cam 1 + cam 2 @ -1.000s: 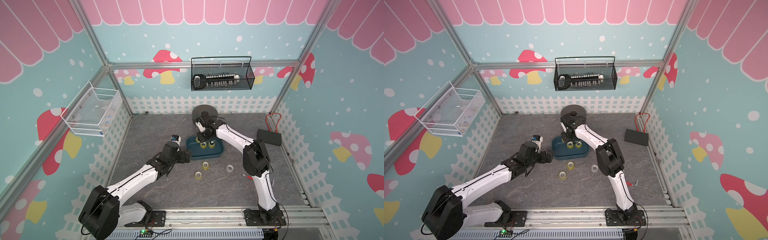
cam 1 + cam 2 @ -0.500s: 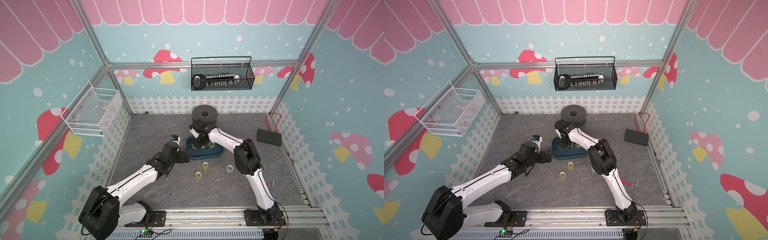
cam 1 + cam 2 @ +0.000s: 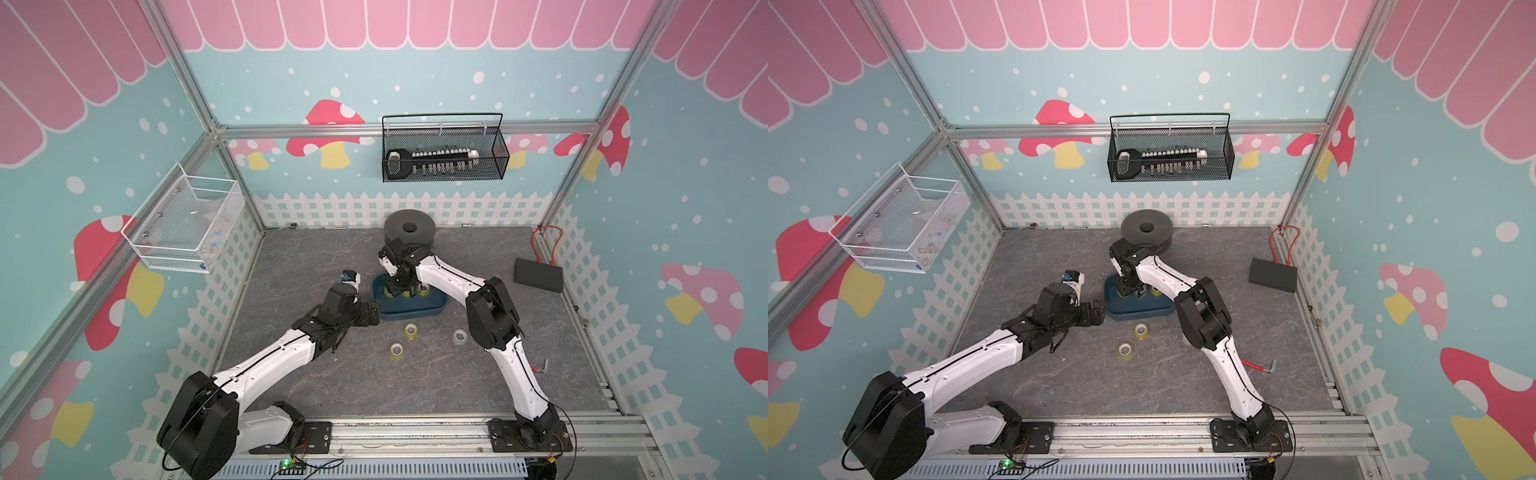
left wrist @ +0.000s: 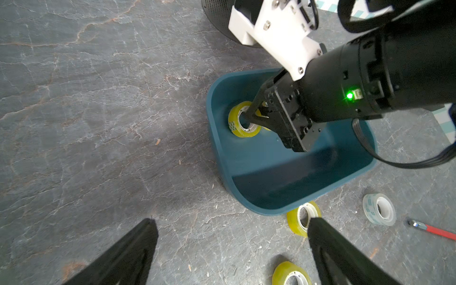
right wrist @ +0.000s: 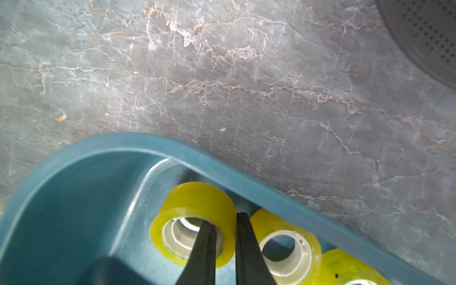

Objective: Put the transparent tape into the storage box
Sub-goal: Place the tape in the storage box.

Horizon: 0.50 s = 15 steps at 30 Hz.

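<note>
Nearest us, a yellow roll [image 3: 396, 350], a second yellow roll [image 3: 410, 331] and a pale roll [image 3: 459, 336] lie loose on the table [image 3: 332, 374]. Beyond them, the left gripper [image 3: 372, 312] hangs spread wide and empty, just beside the storage box [image 3: 415, 311]. Inside the box, the right gripper [image 5: 224, 219] pinches the wall of a tilted tape roll [image 5: 197, 197], next to two stored rolls [image 5: 283, 244]. We judge the task about half done: this roll awaits release, and three are left to fetch.

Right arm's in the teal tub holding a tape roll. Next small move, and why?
Probably open the right gripper: its jaws pinch the wall of the yellow transparent tape roll, already low inside the dark teal plastic storage box.
</note>
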Each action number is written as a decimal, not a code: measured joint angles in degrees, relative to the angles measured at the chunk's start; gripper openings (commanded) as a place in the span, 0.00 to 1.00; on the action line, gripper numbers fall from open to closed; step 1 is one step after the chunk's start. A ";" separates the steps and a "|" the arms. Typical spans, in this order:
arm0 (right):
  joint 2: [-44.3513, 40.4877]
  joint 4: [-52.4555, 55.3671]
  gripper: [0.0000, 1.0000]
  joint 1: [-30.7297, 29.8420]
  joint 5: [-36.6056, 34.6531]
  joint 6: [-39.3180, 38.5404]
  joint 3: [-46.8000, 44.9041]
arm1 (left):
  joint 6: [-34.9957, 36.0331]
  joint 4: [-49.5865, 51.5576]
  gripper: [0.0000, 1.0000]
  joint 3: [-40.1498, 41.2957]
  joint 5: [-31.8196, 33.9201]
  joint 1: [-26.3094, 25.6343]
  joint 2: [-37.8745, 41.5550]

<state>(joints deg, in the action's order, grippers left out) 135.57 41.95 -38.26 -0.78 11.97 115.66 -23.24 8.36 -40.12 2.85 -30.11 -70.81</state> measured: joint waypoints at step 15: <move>0.44 0.07 0.32 0.00 -0.26 -0.46 0.70 | 0.02 0.00 0.99 0.00 0.00 0.00 0.00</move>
<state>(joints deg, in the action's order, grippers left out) 136.00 42.02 -38.26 -1.04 11.51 116.36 -23.22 8.36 -40.12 2.85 -30.11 -70.81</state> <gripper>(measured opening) 0.314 0.990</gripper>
